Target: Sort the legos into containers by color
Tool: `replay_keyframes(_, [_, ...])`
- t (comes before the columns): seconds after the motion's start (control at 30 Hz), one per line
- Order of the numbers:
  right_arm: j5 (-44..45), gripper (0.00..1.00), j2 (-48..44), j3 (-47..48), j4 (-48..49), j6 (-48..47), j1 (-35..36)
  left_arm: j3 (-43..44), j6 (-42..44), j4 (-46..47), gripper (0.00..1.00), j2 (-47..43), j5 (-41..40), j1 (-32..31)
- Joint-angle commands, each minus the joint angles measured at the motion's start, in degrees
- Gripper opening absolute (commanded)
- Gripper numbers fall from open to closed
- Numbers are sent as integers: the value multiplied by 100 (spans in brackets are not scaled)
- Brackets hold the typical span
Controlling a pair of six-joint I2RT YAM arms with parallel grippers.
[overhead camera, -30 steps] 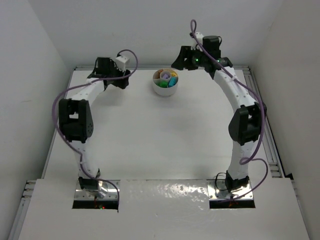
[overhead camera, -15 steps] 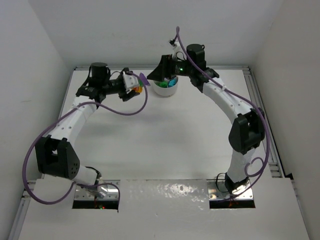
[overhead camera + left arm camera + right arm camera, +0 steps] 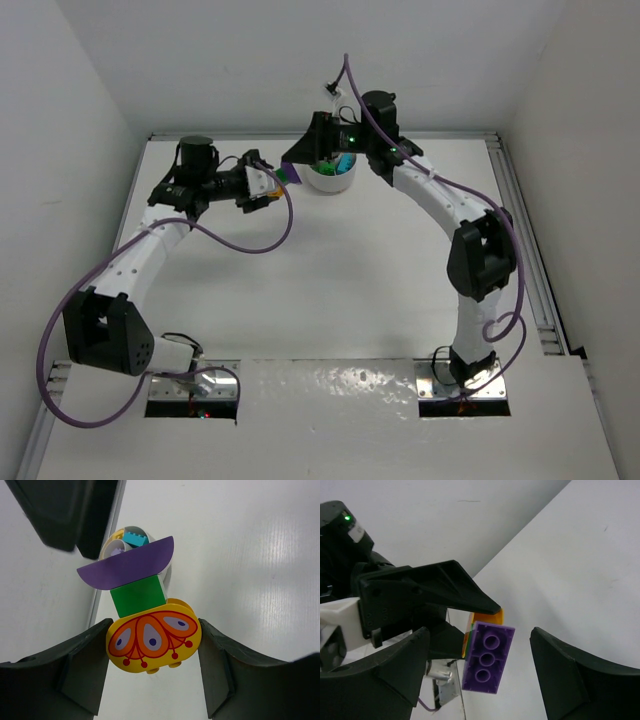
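My left gripper (image 3: 153, 630) is shut on a yellow brick with an orange pattern (image 3: 152, 640). A green brick (image 3: 138, 595) and a purple curved brick (image 3: 125, 569) are stacked on it. The stack is held in the air just left of the round white dish (image 3: 332, 178), which holds teal, yellow and purple legos (image 3: 135, 536). My right gripper (image 3: 479, 632) is open, its fingers (image 3: 395, 670) wide on either side of the purple brick (image 3: 487, 657) without touching it. In the top view the two grippers meet at the stack (image 3: 288, 172).
The dish sits at the back middle of the white table (image 3: 330, 280), close to the back wall. My right arm (image 3: 440, 200) reaches over the dish. My left gripper's black fingers (image 3: 430, 590) fill the left of the right wrist view.
My left arm has swung right toward the dish, holding the stack. My right gripper has moved left across the dish, and its open fingers now straddle the purple brick.
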Motion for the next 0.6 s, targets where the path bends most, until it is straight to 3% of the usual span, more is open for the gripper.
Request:
replay_keyframes(0.0, [-382, 79, 185, 264, 337, 181, 98, -53, 109, 329, 0, -217, 349, -26])
replay_keyframes(0.13, [-382, 78, 203, 273, 381, 190, 116, -79, 66, 391, 0, -217, 323, -44])
replay_keyframes(0.57, [-488, 57, 203, 141, 364, 190, 151, -114, -75, 523, 0, -225, 226, -44])
